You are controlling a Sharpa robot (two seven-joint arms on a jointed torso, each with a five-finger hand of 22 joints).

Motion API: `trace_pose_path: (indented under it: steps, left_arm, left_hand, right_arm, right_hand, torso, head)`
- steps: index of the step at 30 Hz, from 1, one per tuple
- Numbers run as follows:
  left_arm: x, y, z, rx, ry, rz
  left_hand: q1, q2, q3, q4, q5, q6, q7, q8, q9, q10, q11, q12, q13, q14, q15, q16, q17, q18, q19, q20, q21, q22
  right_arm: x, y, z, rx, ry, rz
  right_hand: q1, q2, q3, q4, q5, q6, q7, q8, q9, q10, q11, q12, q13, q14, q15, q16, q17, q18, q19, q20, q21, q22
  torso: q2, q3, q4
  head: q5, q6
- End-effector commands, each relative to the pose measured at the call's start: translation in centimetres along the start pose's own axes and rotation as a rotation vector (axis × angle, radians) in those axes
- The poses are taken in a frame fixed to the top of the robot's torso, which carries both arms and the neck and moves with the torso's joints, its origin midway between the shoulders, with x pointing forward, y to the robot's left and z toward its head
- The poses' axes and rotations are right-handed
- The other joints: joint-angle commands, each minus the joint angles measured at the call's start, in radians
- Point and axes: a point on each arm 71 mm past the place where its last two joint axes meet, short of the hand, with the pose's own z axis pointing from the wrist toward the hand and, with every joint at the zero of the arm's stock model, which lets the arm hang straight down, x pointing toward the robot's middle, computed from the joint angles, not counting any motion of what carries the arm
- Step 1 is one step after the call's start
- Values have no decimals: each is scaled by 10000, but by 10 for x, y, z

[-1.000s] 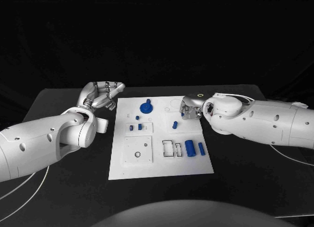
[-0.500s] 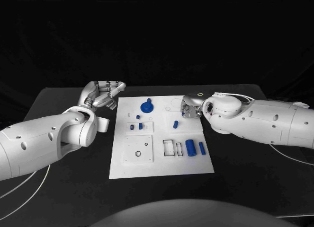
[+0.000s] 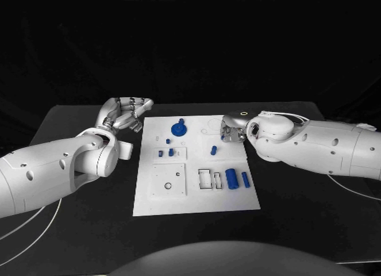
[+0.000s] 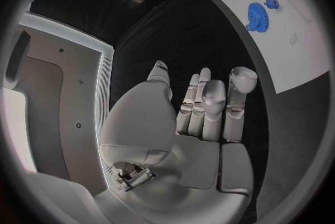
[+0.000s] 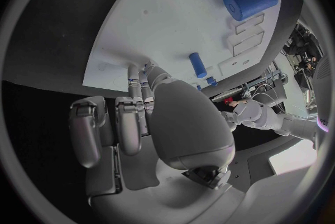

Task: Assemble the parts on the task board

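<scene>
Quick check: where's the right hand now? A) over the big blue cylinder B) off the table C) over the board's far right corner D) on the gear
C: the right hand sits at the far right corner of the task board, away from the gear and the big blue cylinder.

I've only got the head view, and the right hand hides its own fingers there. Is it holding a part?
Observer: In the right wrist view, the right hand stretches fingers down to the board. In the left wrist view, a small blue part shows at their tips.
Operator: What's nearest to it besides that?
Observer: A small blue peg on the board, apart from the fingers.
Operator: And the left hand?
Observer: In the left wrist view, the left hand has straight fingers with nothing in them, over the table beside the board.
</scene>
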Motion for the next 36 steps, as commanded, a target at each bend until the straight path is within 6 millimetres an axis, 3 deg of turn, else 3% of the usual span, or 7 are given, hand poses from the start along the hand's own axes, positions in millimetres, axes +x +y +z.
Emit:
trace_pose_path:
  steps: [1, 22, 25, 36]
  left_arm:
    - [2, -1, 0, 17, 131, -117]
    - [0, 1, 0, -35, 108, -98]
    - [-1, 1, 0, -42, 109, -96]
    - [-2, 2, 1, -73, 93, -76]
  left_hand:
    - [23, 118, -45, -9, 41, -13, -70, 69, 12, 20, -70, 11, 14, -89, -8, -67, -41, -10, -82, 8, -69, -25]
    - [34, 132, -49, -11, 42, -15, -69, 69, 11, 18, -70, 10, 14, -139, -7, -138, -133, 7, -140, 9, -145, -57]
    - [38, 135, -51, -12, 43, -16, -69, 69, 11, 17, -69, 10, 13, -150, -7, -151, -149, 10, -153, 9, -159, -63]
    - [44, 141, -55, -13, 45, -18, -69, 70, 11, 16, -69, 9, 13, -209, -6, -239, -265, 28, -213, 10, -243, -101]
  right_arm:
    - [7, 1, 0, 27, 354, -156]
    - [8, 3, 2, 99, 451, -22]
    - [8, 3, 2, 94, 449, -13]
    - [8, 4, 2, -13, 448, 8]
  right_hand:
    - [109, -15, 65, 5, -36, 64, -1, -2, 6, 63, -15, -51, 3, 1043, -103, 41, 2632, -68, 1028, -73, 45, 2633]
    - [59, -268, 144, 13, -26, -226, 120, -277, -107, 72, 64, -333, 0, 1043, -85, 41, 2632, -68, 1028, -111, 45, 2633]
    - [61, -280, 148, 10, -25, -237, 124, -284, -110, 70, 67, -344, 0, 1043, -80, 41, 2632, -68, 1028, -108, 45, 2633]
    - [198, -199, 392, -69, -18, 135, -46, -151, -48, 284, -48, -419, 8, 1043, -144, 41, 2632, -68, 1028, -134, 45, 2633]
  torso:
    - [-3, -5, -3]
    - [1, -4, 2]
    - [-6, -2, 1]
    - [-3, 0, -2]
  head:
    - [-6, -4]
    - [27, -34]
    - [104, -76]
    - [81, -67]
